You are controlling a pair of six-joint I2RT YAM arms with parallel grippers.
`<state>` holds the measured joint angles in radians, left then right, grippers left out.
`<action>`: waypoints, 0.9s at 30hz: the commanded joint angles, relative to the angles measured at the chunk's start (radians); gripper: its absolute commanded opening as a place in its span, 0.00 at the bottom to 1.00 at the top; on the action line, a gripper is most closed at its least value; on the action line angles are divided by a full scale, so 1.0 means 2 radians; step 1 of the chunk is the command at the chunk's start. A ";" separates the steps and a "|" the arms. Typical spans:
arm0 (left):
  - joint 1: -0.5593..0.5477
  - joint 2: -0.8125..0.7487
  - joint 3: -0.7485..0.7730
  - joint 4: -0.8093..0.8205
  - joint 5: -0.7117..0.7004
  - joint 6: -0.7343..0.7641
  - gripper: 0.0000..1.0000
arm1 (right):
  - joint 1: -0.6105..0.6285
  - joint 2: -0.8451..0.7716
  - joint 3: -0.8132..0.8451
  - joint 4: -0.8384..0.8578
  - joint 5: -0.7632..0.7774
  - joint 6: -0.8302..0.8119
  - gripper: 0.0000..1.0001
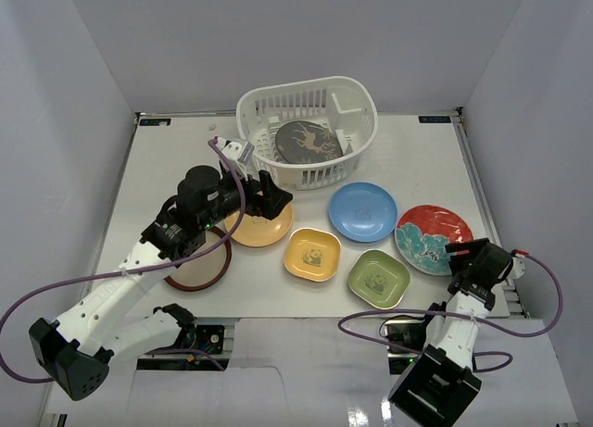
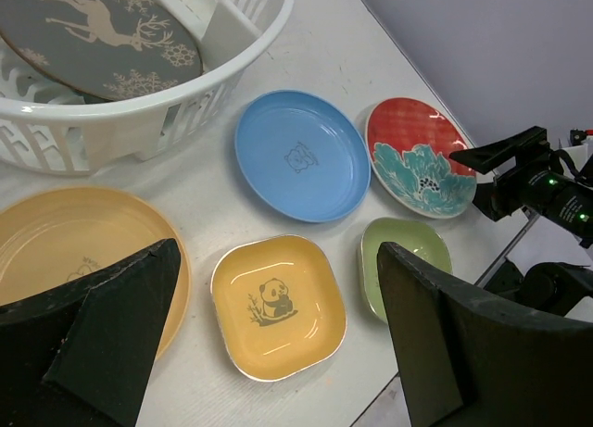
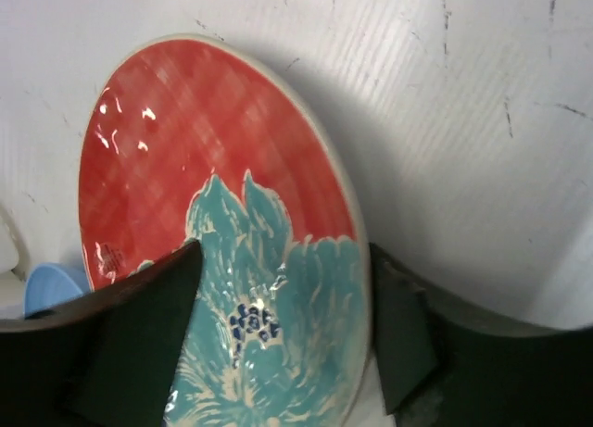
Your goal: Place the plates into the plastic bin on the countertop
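Seen from above, the white slotted plastic bin (image 1: 345, 92) stands at the far middle of the flat white surface (image 1: 185, 158). A dark grey round plate with a pale deer pattern (image 1: 309, 142) leans inside it. The left gripper (image 1: 271, 200) hangs over the far edge of a round orange-yellow plate (image 1: 264, 231), just in front of the bin, and its arm crosses a brown-rimmed round plate (image 1: 199, 271). Further right, all outside the bin, lie a yellow rounded-square dish with a panda mark (image 1: 312, 254), a green rounded-square dish (image 1: 379, 278), a round blue plate (image 1: 363, 211) and a round red plate with a teal flower (image 1: 428, 234). The right gripper (image 1: 459, 265) sits at the floral plate's near right rim.

The left wrist camera shows its gripper (image 2: 278, 260) spread wide with nothing held. The orange-yellow plate lies under one finger (image 2: 111, 334) and the yellow panda dish lies below the gap.

The right wrist camera shows its gripper (image 3: 283, 265) spread too. One finger (image 3: 139, 334) is over the flower and the other is just outside the rim (whether either touches, I cannot tell).
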<state>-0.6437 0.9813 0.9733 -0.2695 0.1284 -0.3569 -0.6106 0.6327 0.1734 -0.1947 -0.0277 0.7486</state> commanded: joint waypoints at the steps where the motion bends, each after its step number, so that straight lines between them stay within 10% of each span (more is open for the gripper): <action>1: 0.001 -0.021 -0.003 0.017 0.002 0.008 0.98 | 0.000 -0.003 -0.064 0.011 -0.069 0.059 0.69; 10: 0.001 -0.011 -0.007 0.020 0.009 0.007 0.98 | -0.003 -0.036 -0.052 0.021 -0.045 0.076 0.09; 27: 0.003 0.058 0.013 0.064 0.174 -0.085 0.98 | -0.004 -0.025 0.094 0.178 -0.208 0.164 0.08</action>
<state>-0.6426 1.0870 0.9585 -0.1795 0.3660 -0.4717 -0.6159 0.5972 0.2344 -0.1177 -0.2707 0.9573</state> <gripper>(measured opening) 0.978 0.133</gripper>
